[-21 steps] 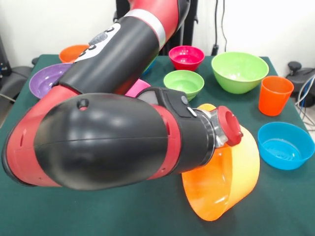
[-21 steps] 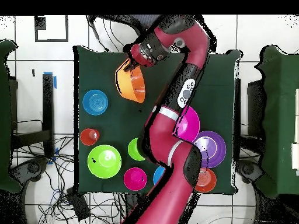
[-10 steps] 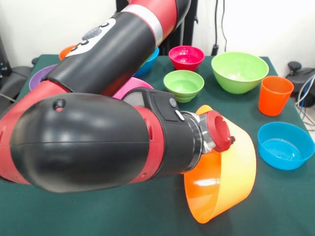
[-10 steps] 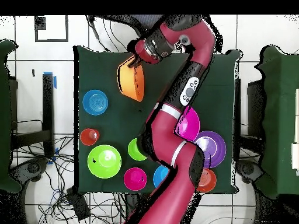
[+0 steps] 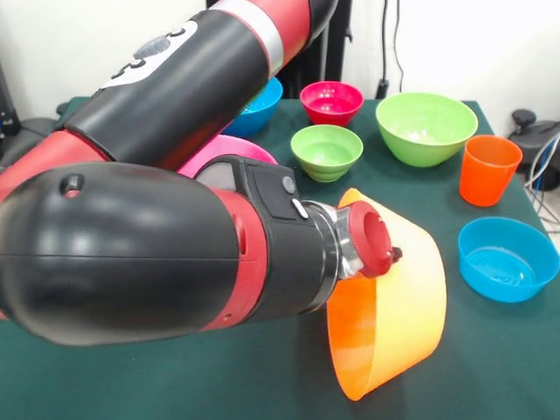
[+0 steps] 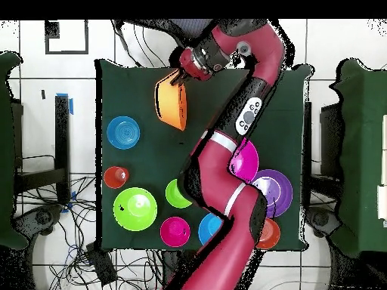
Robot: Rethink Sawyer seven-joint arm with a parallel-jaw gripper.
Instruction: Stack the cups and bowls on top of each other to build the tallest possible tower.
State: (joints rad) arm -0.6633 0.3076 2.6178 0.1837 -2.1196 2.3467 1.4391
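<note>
Above the green tablecloth (image 5: 219, 385), jaws pinch the tilted large orange bowl (image 5: 394, 315); white tiled floor (image 6: 332, 45) surrounds.

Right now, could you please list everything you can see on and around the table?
Large orange bowl: one, tipped on its side, at the pincer.
Orange cup: one, upright, beside the large green bowl.
Green bowls: two, large and small.
Blue bowls: two, one by the cup, one behind the arm.
Red bowl: one.
Pink bowl, purple bowl, small orange bowl: one each, by the arm.
Table: green cloth.
Pincer: at the bowl's rim, fingers hidden.
</note>
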